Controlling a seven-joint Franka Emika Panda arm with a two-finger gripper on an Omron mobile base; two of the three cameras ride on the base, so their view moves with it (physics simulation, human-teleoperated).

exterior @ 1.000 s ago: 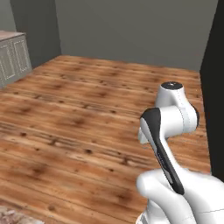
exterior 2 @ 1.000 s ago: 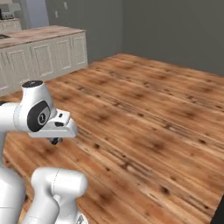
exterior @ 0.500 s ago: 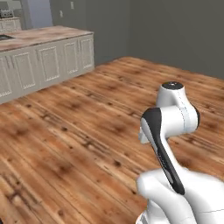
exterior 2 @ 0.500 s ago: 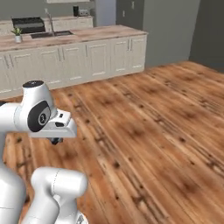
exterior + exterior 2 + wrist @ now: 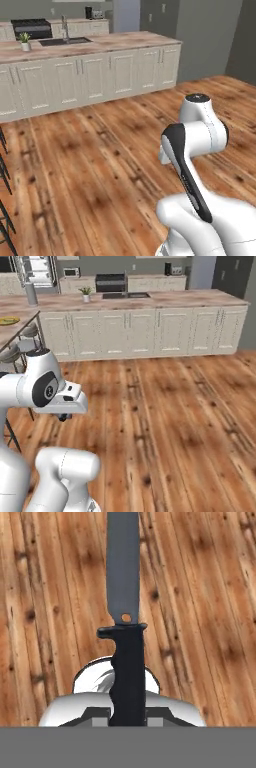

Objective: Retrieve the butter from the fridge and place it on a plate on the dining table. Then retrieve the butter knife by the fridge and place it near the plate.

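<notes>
A: The butter knife (image 5: 125,612) is riding in the gripper (image 5: 128,714), handle clamped btwn the fingers, grey blade sticking straight out over the wood floor (image 5: 200,587). Arm's tucked in close while the base is driving.

B: Heading where? I'm spotting the plate (image 5: 7,320), yellow rim, sitting on the dining table (image 5: 20,323) far left in the right base view.

A: Prob there, well off yet. Stools are standing just beside that table edge, too.

B: What's worrying you?

A: Grip's only on the handle, w/ the whole blade hanging free past the fingers. I'm thinking a sharp turn or bump could be twisting it loose. Also the base could be clipping a stool as it's closing in, if it's swinging wide.

B: Butter? Can't make it out from here, too small on that plate.

A: Same, can't tell.

B: Anything changing vs a sec ago?

A: Whole view's swinging. Was mostly bare floor and grey wall; now the long counter (image 5: 90,50) w/ cream cabinets, sink and stove is filling the back. That's the base turning, not stuff moving. Arm pose looks the same.
</notes>
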